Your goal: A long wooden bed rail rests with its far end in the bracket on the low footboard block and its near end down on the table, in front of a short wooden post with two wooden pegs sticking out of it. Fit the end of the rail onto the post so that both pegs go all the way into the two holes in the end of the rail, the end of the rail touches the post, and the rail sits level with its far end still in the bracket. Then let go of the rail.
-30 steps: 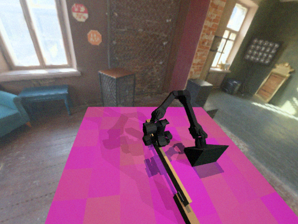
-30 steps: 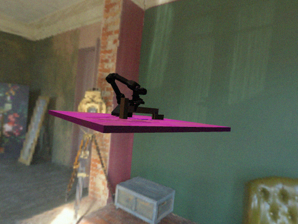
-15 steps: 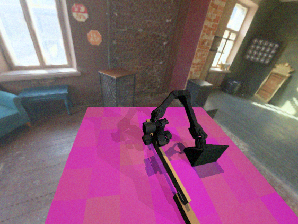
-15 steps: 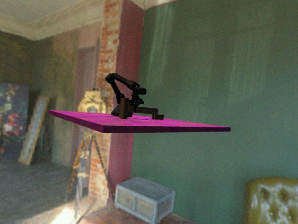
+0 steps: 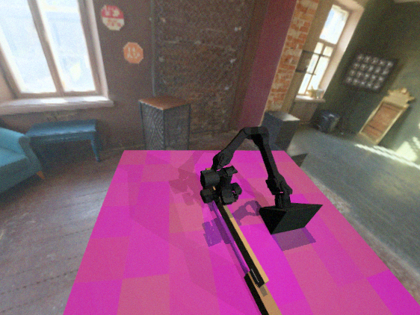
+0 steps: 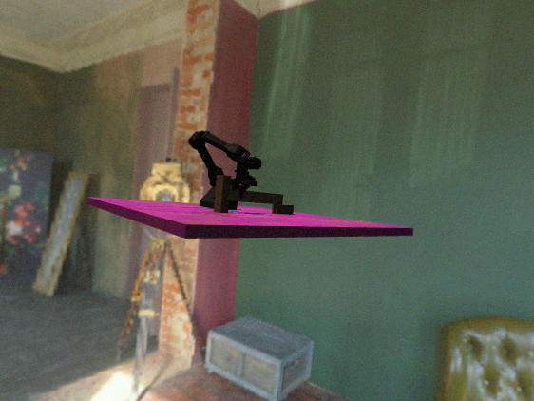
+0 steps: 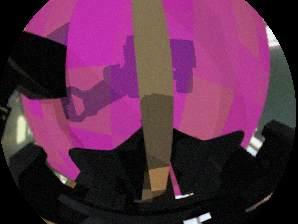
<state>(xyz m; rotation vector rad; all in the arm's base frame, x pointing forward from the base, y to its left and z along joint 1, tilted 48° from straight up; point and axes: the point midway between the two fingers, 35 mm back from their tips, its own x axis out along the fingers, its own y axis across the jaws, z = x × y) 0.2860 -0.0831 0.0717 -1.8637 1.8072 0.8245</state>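
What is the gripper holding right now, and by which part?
The gripper holds the wooden bed rail near its post end, away from the footboard block.

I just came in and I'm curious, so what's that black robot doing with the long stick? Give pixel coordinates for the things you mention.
The robot's gripper (image 5: 220, 195) (image 7: 153, 127) is holding a long wooden rail (image 5: 241, 239) (image 6: 262, 197) (image 7: 154, 55) near one end. The other end is at the low footboard block (image 5: 266, 298) (image 6: 285, 209). The job is to fit the held end onto the pegs of the wooden post (image 6: 221, 194). It hasn't let go, and I can't see whether the pegs are in the holes.
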